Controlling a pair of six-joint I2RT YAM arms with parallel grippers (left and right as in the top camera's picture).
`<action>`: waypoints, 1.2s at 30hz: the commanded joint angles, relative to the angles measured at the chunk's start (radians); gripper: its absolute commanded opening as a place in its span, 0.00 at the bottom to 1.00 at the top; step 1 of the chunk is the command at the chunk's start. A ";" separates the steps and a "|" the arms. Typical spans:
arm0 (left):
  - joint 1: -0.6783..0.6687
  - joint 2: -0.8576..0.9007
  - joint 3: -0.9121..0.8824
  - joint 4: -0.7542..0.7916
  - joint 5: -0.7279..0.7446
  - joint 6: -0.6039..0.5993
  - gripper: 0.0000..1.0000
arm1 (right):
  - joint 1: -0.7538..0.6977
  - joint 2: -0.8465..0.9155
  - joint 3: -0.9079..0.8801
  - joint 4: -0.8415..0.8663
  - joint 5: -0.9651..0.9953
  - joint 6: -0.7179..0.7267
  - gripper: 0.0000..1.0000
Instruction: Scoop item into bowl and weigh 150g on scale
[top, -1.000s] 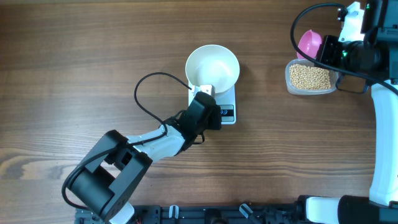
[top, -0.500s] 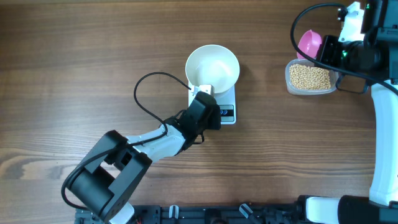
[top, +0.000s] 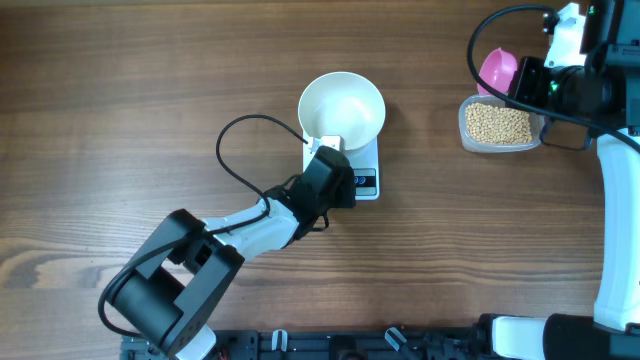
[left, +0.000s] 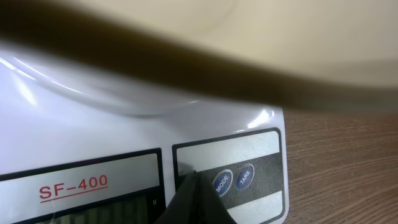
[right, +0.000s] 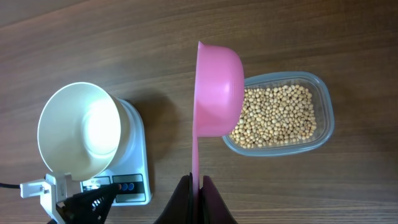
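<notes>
I see the white bowl sitting on the scale, with my left claw over the scale's front strip. Well right of the scale, a clear tub of beans rests on the surface. Farther back is the pink scoop, at my right claw.

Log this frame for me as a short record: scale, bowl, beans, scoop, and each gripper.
scale: white, reading not legible
bowl: white, empty, standing on the scale
beans: all in the clear tub
scoop: pink, turned on edge by the tub
left gripper: shut, tip just left of the scale's MODE button
right gripper: shut on the scoop's handle
</notes>
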 joint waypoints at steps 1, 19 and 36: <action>-0.002 0.053 -0.029 -0.049 -0.033 -0.006 0.04 | 0.001 0.011 0.010 0.002 -0.002 0.008 0.04; -0.002 -0.195 -0.029 -0.154 0.032 -0.006 0.04 | 0.000 0.011 0.010 -0.002 -0.001 0.007 0.04; -0.001 -1.159 -0.029 -0.660 -0.471 0.005 0.99 | 0.000 0.011 0.010 -0.012 -0.002 -0.002 0.04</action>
